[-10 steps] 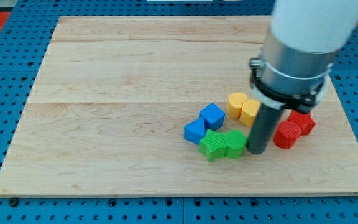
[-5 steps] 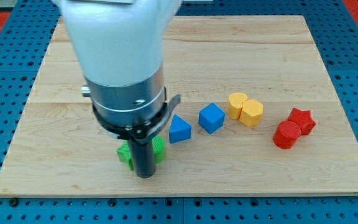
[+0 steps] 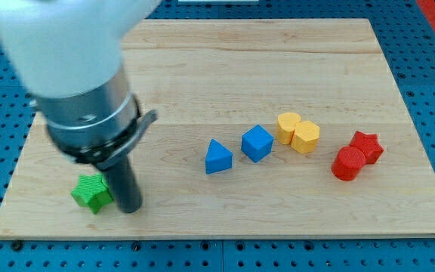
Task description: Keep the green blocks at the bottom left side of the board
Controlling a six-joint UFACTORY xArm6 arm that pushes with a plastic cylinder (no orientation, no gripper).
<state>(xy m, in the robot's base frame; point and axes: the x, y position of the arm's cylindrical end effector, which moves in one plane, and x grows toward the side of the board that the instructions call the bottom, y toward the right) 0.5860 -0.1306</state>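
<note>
My tip (image 3: 129, 209) touched the green star-shaped plastic block (image 3: 91, 193) at the light wooden bench's (image 3: 202, 60) bottom left, so the task looked nearly done; only 1 green block showed, and no fingers exist

wooden board (image 3: 202, 68): green star (image 3: 91, 193), blue (image 3: 218, 156), yellow (image 3: 297, 132), red blocks (image 3: 356, 155).

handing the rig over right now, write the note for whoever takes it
My tip is down on the board, right beside the green star block, on the side towards the view's right. Only one green block shows; a second may be hidden behind the rod, cannot tell. The green is at the bottom left, so that looks done. Left: lift clear and confirm both greens. The blue triangle, blue cube, two yellow blocks and two red blocks sit mid-right.
</note>
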